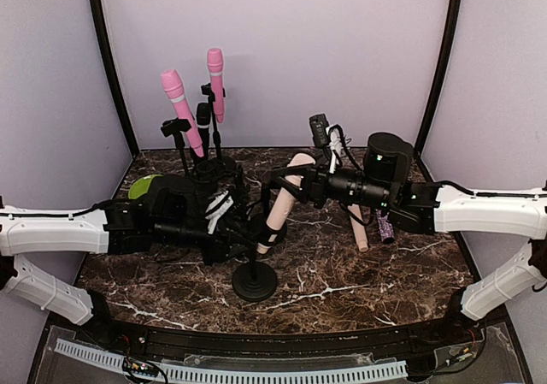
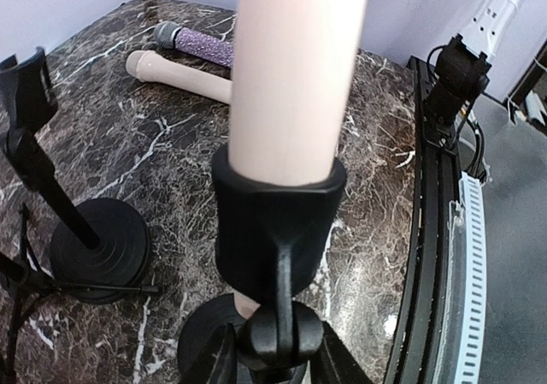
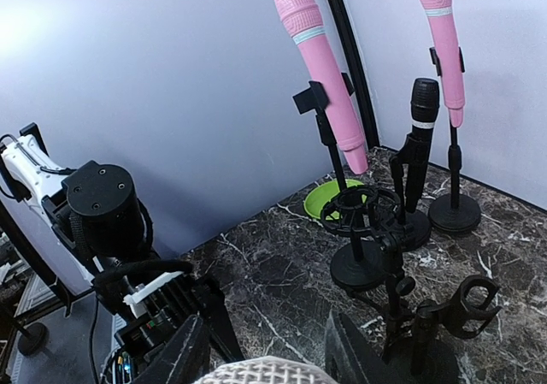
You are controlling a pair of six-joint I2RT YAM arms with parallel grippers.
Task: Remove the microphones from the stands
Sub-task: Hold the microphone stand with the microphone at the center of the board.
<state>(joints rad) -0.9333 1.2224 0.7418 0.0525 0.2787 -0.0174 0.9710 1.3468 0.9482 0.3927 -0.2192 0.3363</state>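
Closest of all, in the left wrist view, is the black clip (image 2: 278, 221) of the stand (image 1: 255, 280). It fills the middle of the frame. The tan microphone (image 2: 291, 67) sits in that clip and goes up past the top edge, so its head is cut off there. At the bottom edge, right under the clip, the left pincer (image 2: 275, 363) is closing on the neck of the stand, one finger on each side. Only the finger tips show.

In the top view, at the left of the bench (image 1: 342, 294), a green bowl (image 1: 144, 186) peeks out from behind the left arm (image 1: 51, 230). In the upper left a pink microphone (image 1: 178, 102) and a second pink microphone (image 1: 215, 80) stand up on their own holders. A small black microphone (image 1: 203, 121) is between them.

In the middle, the stand's round foot rests on the bench. The tan microphone leans up and to the right from it. The right pincer (image 3: 267, 333) is clamped on its top end. In the right wrist view only a bit of the white mesh head shows at the bottom edge, with a finger pressed on each side.

To the right, the other tan microphone (image 1: 359, 234) and a purple microphone (image 1: 385, 227) lie on the bench. The right arm (image 1: 487, 209) hides part of both.
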